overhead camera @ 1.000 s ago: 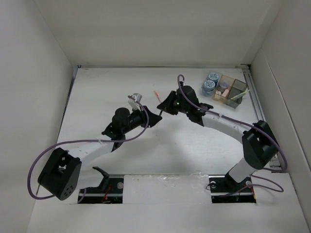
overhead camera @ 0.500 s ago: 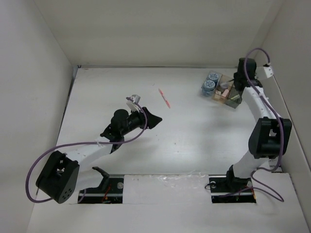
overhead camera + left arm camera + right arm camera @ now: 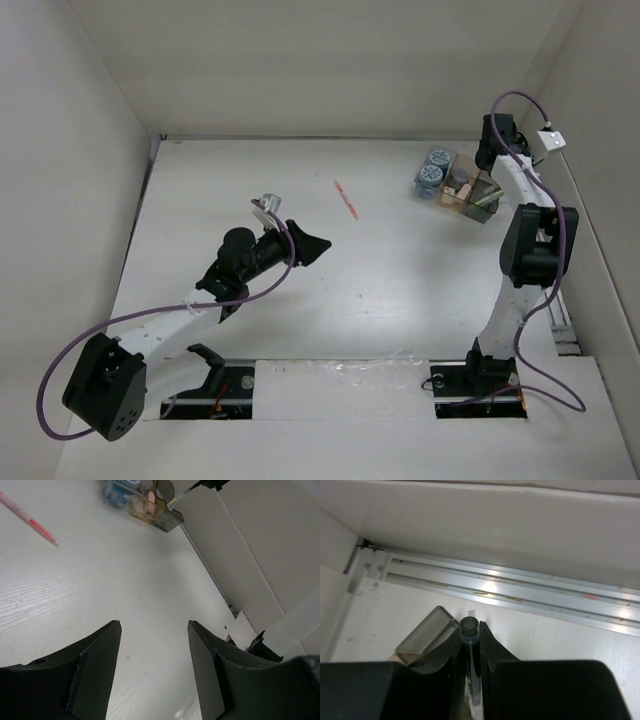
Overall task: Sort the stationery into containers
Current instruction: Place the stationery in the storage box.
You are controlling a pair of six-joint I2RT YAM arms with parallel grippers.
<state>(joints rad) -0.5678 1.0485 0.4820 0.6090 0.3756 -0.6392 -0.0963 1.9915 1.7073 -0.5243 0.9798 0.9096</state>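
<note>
My right gripper (image 3: 488, 163) hangs over the block of bins (image 3: 447, 196) at the far right. It is shut on a clear pen (image 3: 469, 624), whose dark cap end shows between the fingers. In the left wrist view the yellow-green pen (image 3: 176, 500) slants into the dark grey bin (image 3: 169, 516). Two blue rolls (image 3: 434, 167) sit in the clear bins and a silvery-lavender cylinder (image 3: 460, 181) sits in a tan one. The pink-red pen (image 3: 346, 200) lies loose on the table, also in the left wrist view (image 3: 30, 519). My left gripper (image 3: 308, 245) is open and empty (image 3: 154, 626), near and left of that pen.
An aluminium rail (image 3: 495, 587) runs along the table edge just behind the bins, with the white side wall (image 3: 590, 150) close beyond it. The dark grey bin's corner (image 3: 422, 635) is beside my right fingers. White walls enclose the table on the left and back too.
The right arm has swung from the table's middle to the bins at the far right, carrying a clear, dark-capped pen. The pink-red pen lies a little further right. The left arm has drawn back slightly.
</note>
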